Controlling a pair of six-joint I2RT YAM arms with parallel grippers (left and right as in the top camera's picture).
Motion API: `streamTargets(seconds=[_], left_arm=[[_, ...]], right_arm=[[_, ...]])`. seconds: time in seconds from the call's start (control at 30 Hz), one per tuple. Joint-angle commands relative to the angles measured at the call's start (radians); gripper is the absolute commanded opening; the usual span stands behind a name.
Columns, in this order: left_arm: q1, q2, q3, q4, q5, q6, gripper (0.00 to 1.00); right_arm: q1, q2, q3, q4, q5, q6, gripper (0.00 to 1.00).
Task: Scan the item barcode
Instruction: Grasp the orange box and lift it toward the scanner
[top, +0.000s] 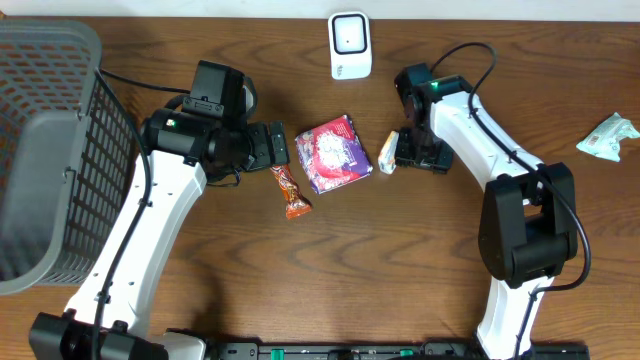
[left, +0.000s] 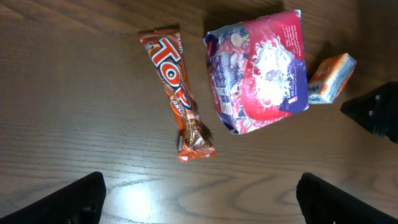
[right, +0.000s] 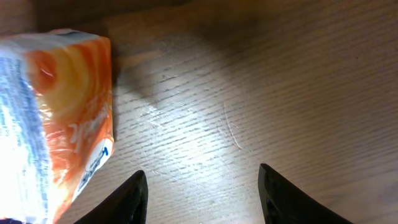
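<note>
— Wooden tabletop (top: 400, 270), brown, grain running left to right. Anything logged at the far edge?
— Noted a white scanner (top: 349, 45) standing at far centre, and a grey basket (top: 50, 150) filling the left side.
— Location of the goods?
— Found three in mid-table. Recorded an orange candy bar (top: 291, 192) lying flat, just left of a purple and red pouch (top: 332, 153); confirmed apart from each other in the left wrist view. Recorded a small orange and white packet (top: 389, 153) just right of the pouch, nearer than the scanner and well apart from it.
— Condition of the left gripper (top: 282, 146)?
— Observed just left of the pouch, close to the far end of the candy bar. Spread to full width, holding nothing. Seen from the wrist: dark fingers (left: 81, 199) at either side over bare wood.
— And the right gripper (top: 412, 152)?
— Observed low at the table, immediately right of the small packet. Parted, with only bare wood in the gap; packet lying outside one finger (right: 127, 199), not gripped. Unable to tell whether touching.
— Anything further?
— Logged a crumpled green and white wrapper (top: 609, 136) at the right edge, well apart from everything else.
</note>
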Motion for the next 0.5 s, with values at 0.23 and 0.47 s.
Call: streamTargets(seconds=[0.23, 0.47], left_arm=[[0.005, -0.011, 0.003, -0.003, -0.011, 0.010, 0.98], [0.005, -0.011, 0.003, -0.003, -0.011, 0.010, 0.98]], right_arm=[[-0.012, -0.008, 0.076, 0.112, -0.298, -0.063, 0.52], [-0.011, -0.008, 0.103, 0.206, -0.323, -0.035, 0.52]])
